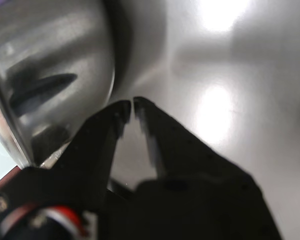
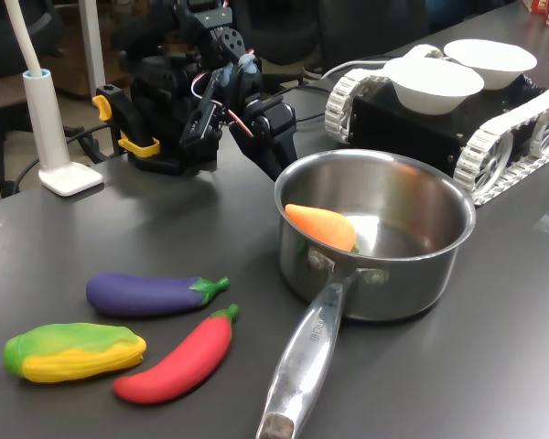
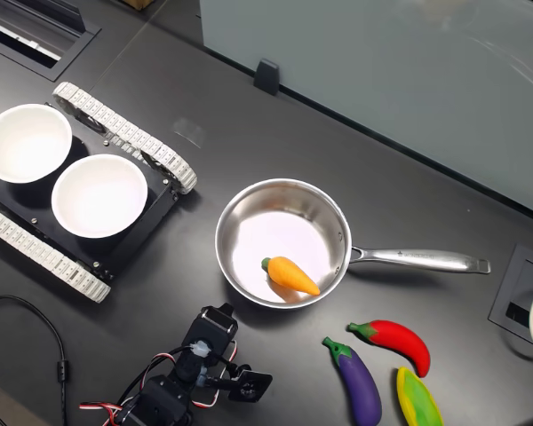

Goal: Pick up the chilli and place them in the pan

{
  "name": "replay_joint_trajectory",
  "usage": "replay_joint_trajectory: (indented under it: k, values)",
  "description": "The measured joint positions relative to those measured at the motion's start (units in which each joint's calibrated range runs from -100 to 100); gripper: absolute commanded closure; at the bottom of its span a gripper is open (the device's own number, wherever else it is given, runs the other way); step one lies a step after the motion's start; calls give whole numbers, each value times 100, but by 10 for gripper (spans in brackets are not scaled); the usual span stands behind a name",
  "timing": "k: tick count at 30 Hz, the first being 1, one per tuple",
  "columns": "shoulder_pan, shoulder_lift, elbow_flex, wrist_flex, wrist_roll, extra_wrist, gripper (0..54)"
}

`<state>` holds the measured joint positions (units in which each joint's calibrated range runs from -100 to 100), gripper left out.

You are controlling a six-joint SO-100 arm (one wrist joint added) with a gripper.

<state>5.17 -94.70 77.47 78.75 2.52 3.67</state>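
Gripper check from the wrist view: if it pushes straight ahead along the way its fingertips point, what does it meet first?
Most likely the pan. The gripper, nearly shut and empty, has its tips close beside the steel outer wall, with bare table to the other side. Depth is unclear, so it could graze past the wall onto the table.

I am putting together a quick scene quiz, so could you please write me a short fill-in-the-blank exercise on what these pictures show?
1. The toy lying inside the pan is the orange ____.
2. The chilli lies on the table beside the purple ____.
3. The two white bowls sit on top of a tracked ____.
4. The gripper is empty, with its tips almost ____.

Missing words: carrot; aubergine; vehicle; closed
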Motion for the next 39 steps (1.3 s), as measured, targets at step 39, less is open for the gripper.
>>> replay_joint_trajectory:
  k: [39]
  values:
    - [-66,0,0,0,88,0,536]
